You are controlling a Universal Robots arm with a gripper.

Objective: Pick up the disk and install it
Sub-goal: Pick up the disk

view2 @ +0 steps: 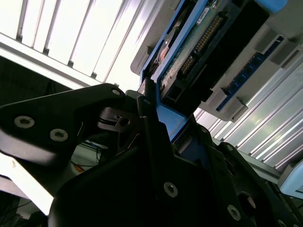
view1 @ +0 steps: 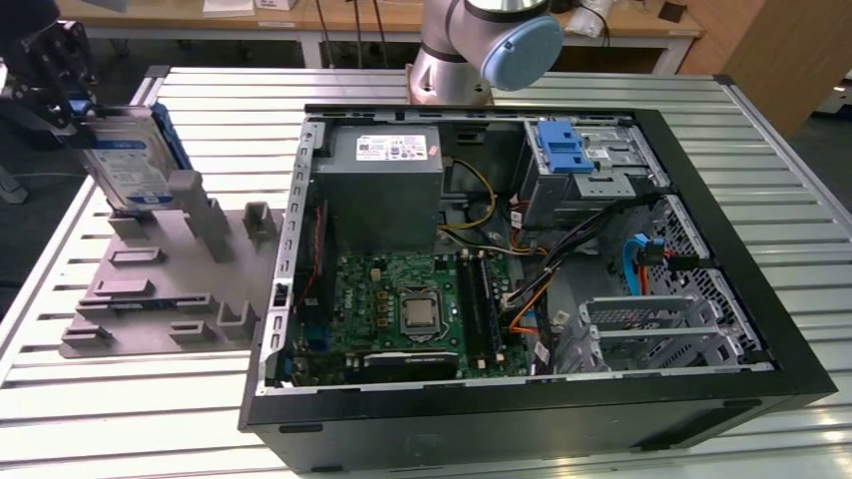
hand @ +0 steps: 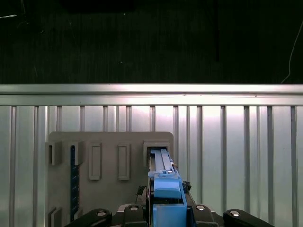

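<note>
Exterior view high above table [view1: 134,419]; both wrist views close on disk [hand: 166,188]

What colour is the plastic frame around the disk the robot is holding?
Blue. It shows best in the first wrist view, running along the edge of the disk.

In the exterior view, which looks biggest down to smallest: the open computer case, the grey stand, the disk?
Largest: the computer case.
Next: the grey stand.
Smallest: the disk, held in the pincer.
The gaps look too wide for camera distance to change the order.
</note>
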